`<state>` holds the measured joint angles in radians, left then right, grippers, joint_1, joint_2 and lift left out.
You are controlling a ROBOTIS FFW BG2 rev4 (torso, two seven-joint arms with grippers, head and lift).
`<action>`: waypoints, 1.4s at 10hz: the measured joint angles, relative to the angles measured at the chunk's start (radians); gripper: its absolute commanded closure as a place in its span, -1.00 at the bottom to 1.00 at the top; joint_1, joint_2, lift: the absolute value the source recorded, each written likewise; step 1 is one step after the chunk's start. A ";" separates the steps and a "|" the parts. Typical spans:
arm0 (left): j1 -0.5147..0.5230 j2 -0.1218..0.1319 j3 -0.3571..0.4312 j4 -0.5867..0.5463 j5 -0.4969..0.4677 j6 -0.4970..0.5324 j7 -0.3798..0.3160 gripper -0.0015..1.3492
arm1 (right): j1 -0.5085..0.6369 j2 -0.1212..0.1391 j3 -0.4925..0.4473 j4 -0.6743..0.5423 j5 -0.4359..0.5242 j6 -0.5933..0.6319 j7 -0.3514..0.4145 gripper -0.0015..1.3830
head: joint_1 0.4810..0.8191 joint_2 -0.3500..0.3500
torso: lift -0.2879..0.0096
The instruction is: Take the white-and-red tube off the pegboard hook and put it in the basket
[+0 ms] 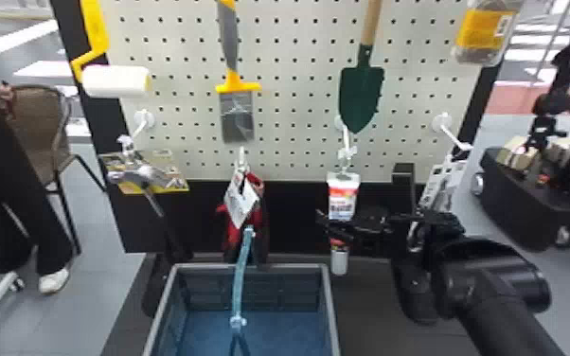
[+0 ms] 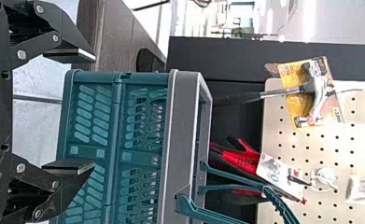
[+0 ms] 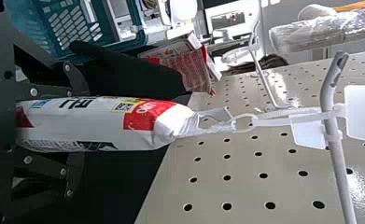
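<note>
Tube [image 1: 343, 201] is hanging upright in front of the pegboard [image 1: 289, 109], cap [image 1: 339, 262] pointing down
Right gripper [image 1: 329, 224] is gripping it with both fingers, long axis running vertical. Head view's showing the cap poking out below; right wrist view's showing the loop [image 3: 243, 122] at the crimped end. Left gripper [image 2: 94, 112] is sitting out before the pegboard, fingers spread.

And here's the left end effector [image 2: 94, 111], fingers spread apart, the teal basket [image 2: 186, 140] just beyond them! Past its gray rim, red-and-black gloves [image 2: 242, 159] with a white tag [image 2: 276, 172], and there's the hammer [image 2: 318, 91] against a yellow card [image 2: 290, 72], the pegboard [image 2: 306, 149] behind!
</note>
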<state>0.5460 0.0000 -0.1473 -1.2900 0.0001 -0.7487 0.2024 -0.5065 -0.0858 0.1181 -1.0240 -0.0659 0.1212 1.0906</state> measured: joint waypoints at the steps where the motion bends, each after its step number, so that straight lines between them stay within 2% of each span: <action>1: 0.000 0.000 0.000 0.000 0.000 0.000 0.000 -0.30 | -0.001 0.000 0.000 0.001 0.000 0.000 0.000 0.80 | -0.60 0.00 | 0.26; 10: 0.000 0.000 0.000 0.000 0.000 0.000 0.000 -0.30 | 0.070 -0.001 0.022 -0.247 -0.051 0.079 0.000 0.80 | -0.60 0.00 | 0.26; 14: -0.003 0.000 0.000 0.000 -0.001 0.002 0.000 -0.30 | 0.094 -0.002 0.070 -0.281 -0.103 0.086 -0.013 0.80 | -0.60 0.00 | 0.26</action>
<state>0.5433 0.0000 -0.1473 -1.2901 -0.0009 -0.7466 0.2024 -0.4121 -0.0874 0.1878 -1.3046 -0.1694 0.2071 1.0775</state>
